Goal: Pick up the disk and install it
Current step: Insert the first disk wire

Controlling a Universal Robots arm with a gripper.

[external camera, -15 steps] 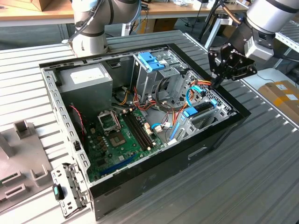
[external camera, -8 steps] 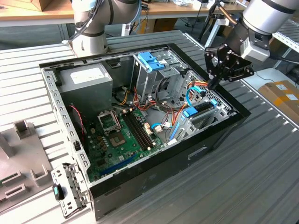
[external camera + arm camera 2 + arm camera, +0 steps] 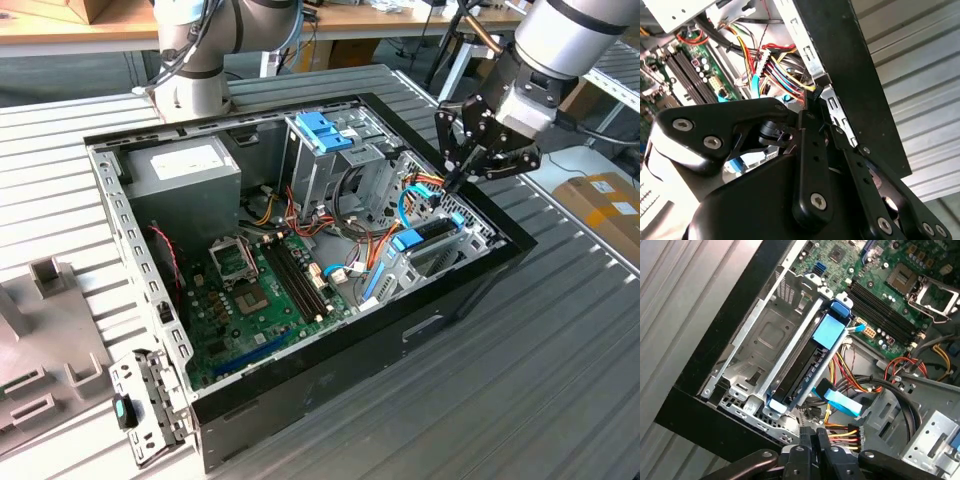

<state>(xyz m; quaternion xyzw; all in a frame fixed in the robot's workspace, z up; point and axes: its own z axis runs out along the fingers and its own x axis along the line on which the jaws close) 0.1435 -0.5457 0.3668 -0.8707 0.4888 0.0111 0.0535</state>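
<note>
- The gripper (image 3: pixel 450 184) is hanging at the exterior view's upper right, above the rim of the open computer case (image 3: pixel 330 372). Its black fingers (image 3: pixel 800 455) are lying nearly closed, most likely on something thin between them.
- The disk (image 3: pixel 807 367) is standing on edge inside a grey metal bay (image 3: pixel 765 335), just beside the case's black wall. Its light-blue carrier frame is showing at both ends.
- The bay's walls are hiding the disk's flat faces, so only a dark, narrow edge is showing. How deep it is sitting cannot be made out.
- In the second wrist view, the gripper's own black linkage is covering most of the case interior.
- A bundle of red, yellow and black wires (image 3: pixel 847 432) is lying just beside the fingertips, between the gripper and the rest of the case.
- A flat blue cable (image 3: pixel 840 401) is crossing near one end of the disk.
- In the exterior view, a tall drive cage with a blue bracket (image 3: pixel 325 130) is standing at the upper middle of the frame. A power supply (image 3: pixel 185 165) is sitting at the upper left of the case, and the green motherboard (image 3: pixel 265 290) is lying in the middle.
- The case is resting on a ribbed metal counter (image 3: pixel 520 385).
- A grey panel (image 3: pixel 40 330) at the exterior view's left is being cut off by the frame edge, as is a cardboard box (image 3: pixel 605 200) at its right.
</note>
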